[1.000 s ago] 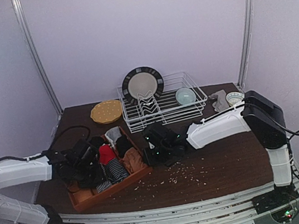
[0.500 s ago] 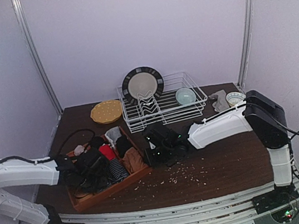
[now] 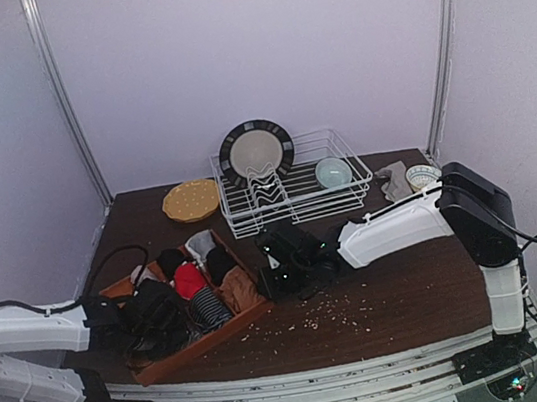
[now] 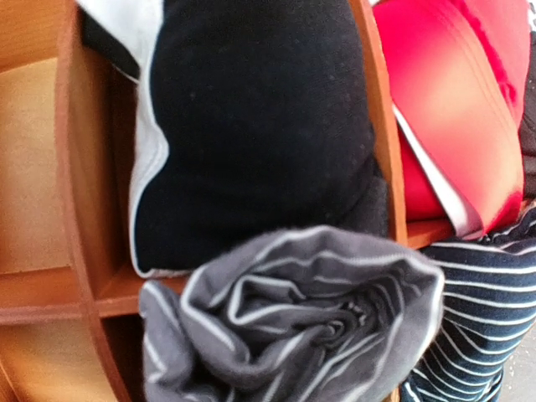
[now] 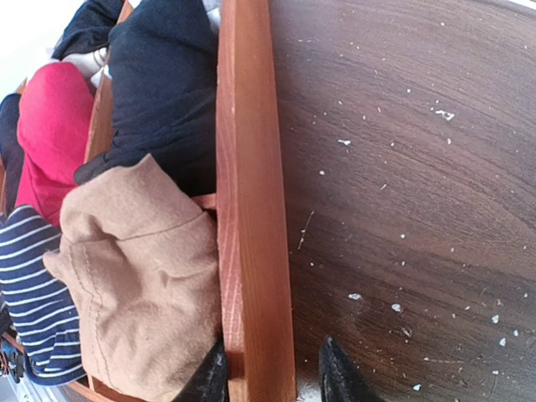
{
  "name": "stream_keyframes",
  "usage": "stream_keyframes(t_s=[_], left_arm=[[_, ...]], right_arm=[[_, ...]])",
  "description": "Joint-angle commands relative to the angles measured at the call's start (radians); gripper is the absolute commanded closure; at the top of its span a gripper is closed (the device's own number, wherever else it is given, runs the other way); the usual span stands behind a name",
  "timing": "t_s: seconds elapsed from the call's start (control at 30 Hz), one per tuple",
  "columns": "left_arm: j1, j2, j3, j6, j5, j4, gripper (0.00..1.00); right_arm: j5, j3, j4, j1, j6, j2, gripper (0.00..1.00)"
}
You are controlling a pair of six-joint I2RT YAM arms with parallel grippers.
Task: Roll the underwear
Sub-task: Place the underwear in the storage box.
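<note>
A roll of grey underwear with thin white stripes (image 4: 293,322) fills the bottom of the left wrist view, hanging over the dividers of the wooden tray (image 4: 378,126). My left gripper (image 3: 170,322) is shut on it, and the cloth hides the fingers. More underwear lies in the compartments: a black one (image 4: 251,126), a red one (image 4: 444,109), a navy striped one (image 5: 33,285) and an orange-brown one (image 5: 142,276). My right gripper (image 5: 274,347) stands open astride the tray's right wall (image 5: 251,209), its inner finger against the wood and its outer finger a little apart.
A white dish rack (image 3: 293,197) with a dark-rimmed plate (image 3: 255,152) and a pale bowl (image 3: 333,171) stands behind the tray (image 3: 227,326). A yellow plate (image 3: 191,200) sits at the back left, a cup (image 3: 422,175) at the back right. Crumbs (image 3: 326,312) dot the table.
My left arm has swung down toward the near edge, carrying its gripper from the tray's left middle to its near part. The right arm has not moved.
</note>
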Motion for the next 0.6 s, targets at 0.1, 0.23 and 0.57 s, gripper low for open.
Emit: stream_keyframes(t_s=[0.1, 0.23, 0.57], left_arm=[[-0.024, 0.08, -0.01, -0.031, 0.149, -0.117, 0.91], [-0.032, 0.066, 0.055, 0.004, 0.125, -0.188, 0.67], [-0.048, -0.072, 0.162, 0.03, 0.073, -0.38, 0.46]], right_arm=[[-0.018, -0.028, -0.058, -0.003, -0.006, -0.024, 0.66], [-0.023, -0.036, -0.054, -0.004, -0.014, -0.037, 0.63], [-0.039, -0.016, -0.06, -0.004, -0.013, -0.04, 0.53]])
